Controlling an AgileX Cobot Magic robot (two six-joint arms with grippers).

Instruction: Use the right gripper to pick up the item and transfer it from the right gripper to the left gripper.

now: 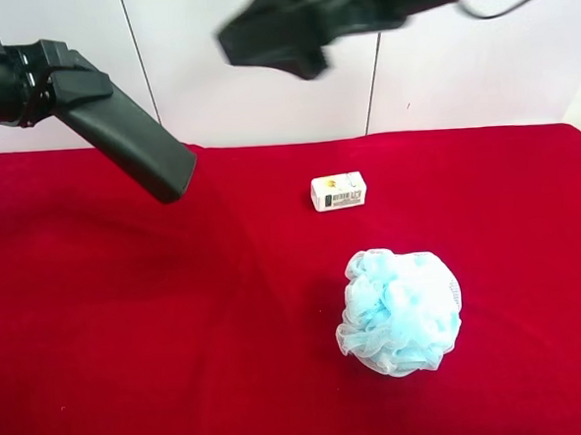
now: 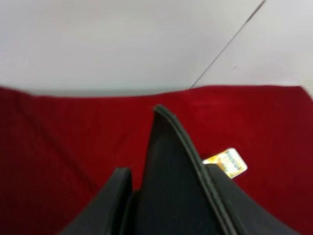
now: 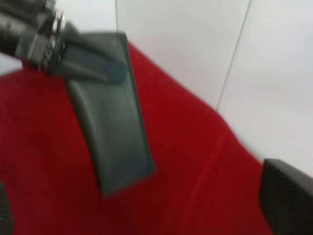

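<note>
The item (image 1: 133, 138), a long dark case, hangs tilted in the air over the red cloth's far left part. My left gripper (image 1: 60, 84), on the arm at the exterior high view's left, is shut on its upper end. In the left wrist view the item (image 2: 171, 181) stands between the black fingers (image 2: 112, 200). The right wrist view shows the item (image 3: 115, 132) held by the left gripper (image 3: 44, 41). My right gripper (image 3: 146, 215) is open and empty, apart from the item. In the exterior high view the right gripper (image 1: 280, 41) is blurred at the top.
A small white printed box (image 1: 337, 191) lies on the red cloth (image 1: 130, 336) right of centre; it also shows in the left wrist view (image 2: 226, 163). A pale blue mesh bath puff (image 1: 400, 311) sits nearer the front. A white panelled wall stands behind the table.
</note>
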